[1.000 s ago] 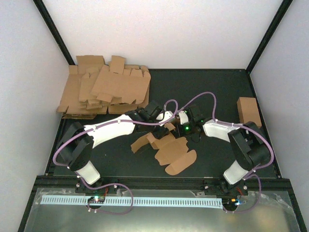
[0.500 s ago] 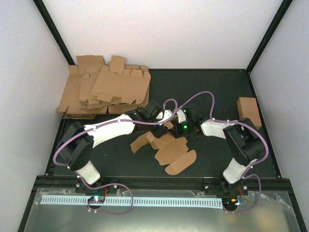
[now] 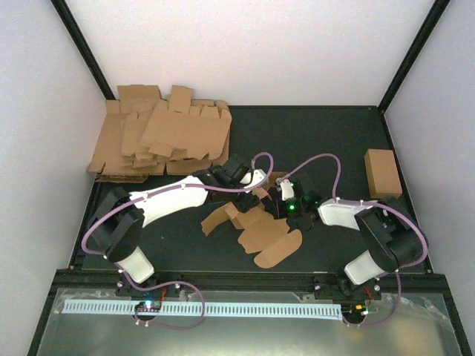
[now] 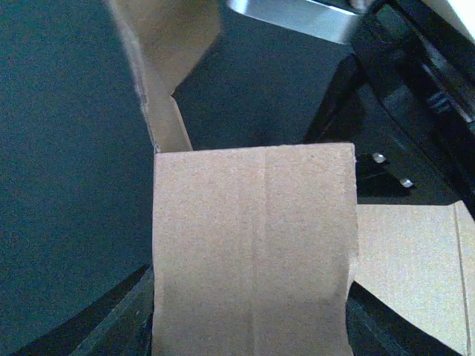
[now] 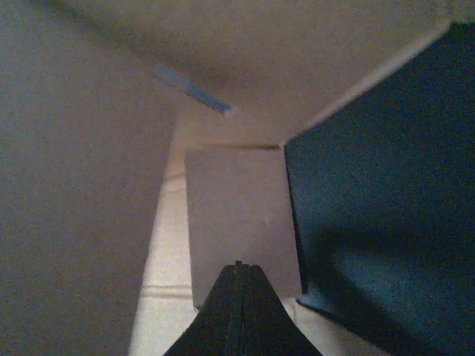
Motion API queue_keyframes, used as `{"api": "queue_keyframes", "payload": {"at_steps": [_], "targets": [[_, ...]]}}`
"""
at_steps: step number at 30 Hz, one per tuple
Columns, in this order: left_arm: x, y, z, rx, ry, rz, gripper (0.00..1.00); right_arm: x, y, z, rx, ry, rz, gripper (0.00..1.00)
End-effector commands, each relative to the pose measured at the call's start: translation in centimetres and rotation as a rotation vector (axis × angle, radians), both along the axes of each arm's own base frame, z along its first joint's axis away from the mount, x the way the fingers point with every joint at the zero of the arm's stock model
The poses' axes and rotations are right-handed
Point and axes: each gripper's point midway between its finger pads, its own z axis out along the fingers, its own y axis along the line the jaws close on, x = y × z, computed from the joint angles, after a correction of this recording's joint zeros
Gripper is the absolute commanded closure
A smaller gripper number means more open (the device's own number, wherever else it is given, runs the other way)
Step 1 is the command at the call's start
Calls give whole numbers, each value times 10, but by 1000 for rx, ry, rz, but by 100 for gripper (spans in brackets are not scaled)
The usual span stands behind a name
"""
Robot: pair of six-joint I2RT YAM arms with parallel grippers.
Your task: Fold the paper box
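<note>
The paper box (image 3: 271,241) is a brown die-cut blank lying partly opened in the middle of the black mat, its rounded flaps spread toward the near edge. My left gripper (image 3: 261,189) is at its far end and is shut on one creased panel (image 4: 252,245), which fills the space between both fingers (image 4: 119,326). My right gripper (image 3: 283,191) is just right of it, shut with nothing in it. Its joined tips (image 5: 239,268) hover over a flat panel of the box (image 5: 237,215), with a raised cardboard wall on their left.
A thick heap of flat brown blanks (image 3: 163,137) lies at the back left. A smooth brown cardboard brick (image 3: 382,172) stands near the right wall. The black mat (image 3: 334,141) ends at white walls on three sides.
My right arm has moved only slightly, its gripper staying shut. The left arm and the box have not moved.
</note>
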Motion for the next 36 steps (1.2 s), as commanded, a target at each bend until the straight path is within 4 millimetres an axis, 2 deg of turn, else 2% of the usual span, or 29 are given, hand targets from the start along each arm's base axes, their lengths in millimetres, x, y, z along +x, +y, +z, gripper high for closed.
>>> {"api": "queue_keyframes", "payload": {"at_steps": [1,5,18,22,26,29,36], "targets": [[-20,16,-37,101,115,2,44,-1,1,2,45,15,-53,98],[-20,16,-35,96,113,5,44,-2,4,-10,43,54,-48,98],[-19,13,-33,62,129,4,44,-14,-9,-41,-83,120,-69,98],[-19,14,-33,69,127,-1,44,-7,-8,-19,-58,57,-72,98],[-19,15,-33,76,125,1,44,8,-18,13,-90,-23,-108,98],[-19,15,-34,80,123,1,44,11,-24,33,-89,-75,-120,98],[-19,15,-33,80,121,-2,44,23,-48,60,-146,-180,-218,98]]}}
